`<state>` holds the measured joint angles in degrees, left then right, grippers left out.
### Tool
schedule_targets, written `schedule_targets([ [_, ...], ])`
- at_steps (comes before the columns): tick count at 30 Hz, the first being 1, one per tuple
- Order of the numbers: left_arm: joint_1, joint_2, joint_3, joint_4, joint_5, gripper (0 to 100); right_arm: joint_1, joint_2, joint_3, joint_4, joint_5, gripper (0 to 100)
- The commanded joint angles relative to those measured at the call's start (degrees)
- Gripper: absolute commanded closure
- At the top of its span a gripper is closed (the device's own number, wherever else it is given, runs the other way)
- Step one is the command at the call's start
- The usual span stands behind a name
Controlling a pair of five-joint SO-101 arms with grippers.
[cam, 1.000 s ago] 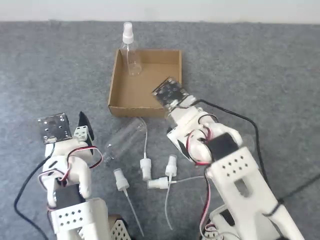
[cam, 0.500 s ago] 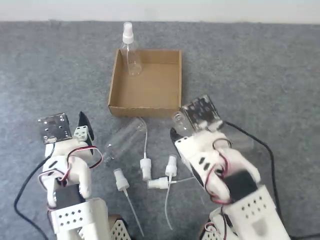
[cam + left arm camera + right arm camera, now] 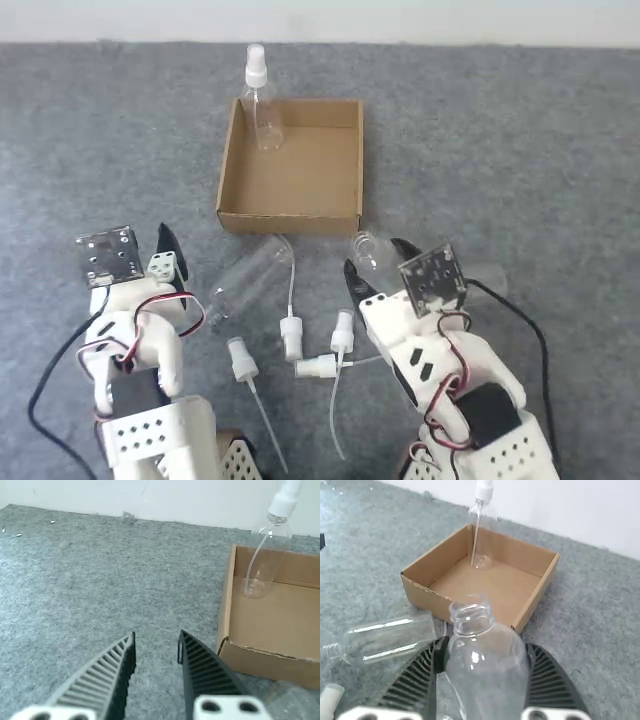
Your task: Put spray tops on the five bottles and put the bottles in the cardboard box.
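Clear bottle [image 3: 481, 655] in right hand [image 3: 482, 649]; its base cut off.

Lab-like test bench; grey felt mat [image 3: 520, 150]; white wall [image 3: 450, 20] behind

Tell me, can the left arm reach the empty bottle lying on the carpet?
Probably yes. The left arm's fingers are open and empty, and the lying bottle is close beside them, with bare carpet between.

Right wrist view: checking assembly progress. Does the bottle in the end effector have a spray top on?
No, the bottle in the right end effector shows an open, bare neck with nothing fitted.
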<state>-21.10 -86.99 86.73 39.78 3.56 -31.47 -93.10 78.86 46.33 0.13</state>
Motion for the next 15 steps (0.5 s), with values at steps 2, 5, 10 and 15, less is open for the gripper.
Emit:
schedule_targets([
  [2,0.2,-1.0,-2.8,1.2,-0.7,87,3.6,-5.9,1.4,-3.3,-4.2,89.8],
  [5,0.3,-1.0,-6.2,6.2,-0.7,87,8.0,-7.7,2.3,-4.9,-7.4,89.8],
  [10,0.3,-0.9,-10.6,11.4,-1.4,87,9.9,-8.1,2.4,-5.0,-8.4,89.8],
  [15,0.7,-0.4,-15.1,16.9,-6.9,87,9.8,-8.1,3.3,-5.1,-8.5,89.8],
])
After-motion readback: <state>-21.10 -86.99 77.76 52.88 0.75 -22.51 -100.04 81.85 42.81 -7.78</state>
